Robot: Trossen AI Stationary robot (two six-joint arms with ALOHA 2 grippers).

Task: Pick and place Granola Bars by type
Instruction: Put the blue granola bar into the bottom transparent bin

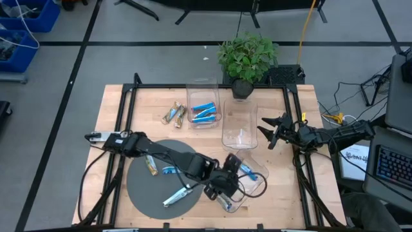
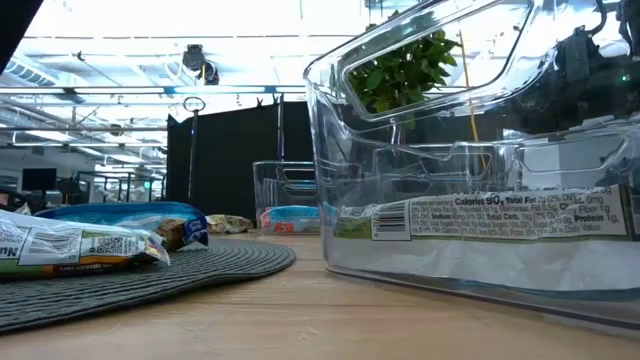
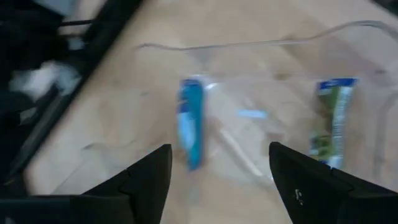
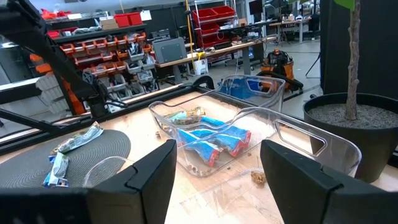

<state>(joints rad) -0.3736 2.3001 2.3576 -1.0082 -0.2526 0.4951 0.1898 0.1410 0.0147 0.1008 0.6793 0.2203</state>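
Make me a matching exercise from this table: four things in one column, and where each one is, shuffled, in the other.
Things:
1. pair of tan bars
2. cluster of blue bars
3. silvery bar
4. left end effector

Places:
A. on the round grey mat
B. inside the far bin, near the potted plant
C. on bare wood, left of the far bin
D. above the near bin

Pairs: 1-C, 2-B, 3-A, 4-D
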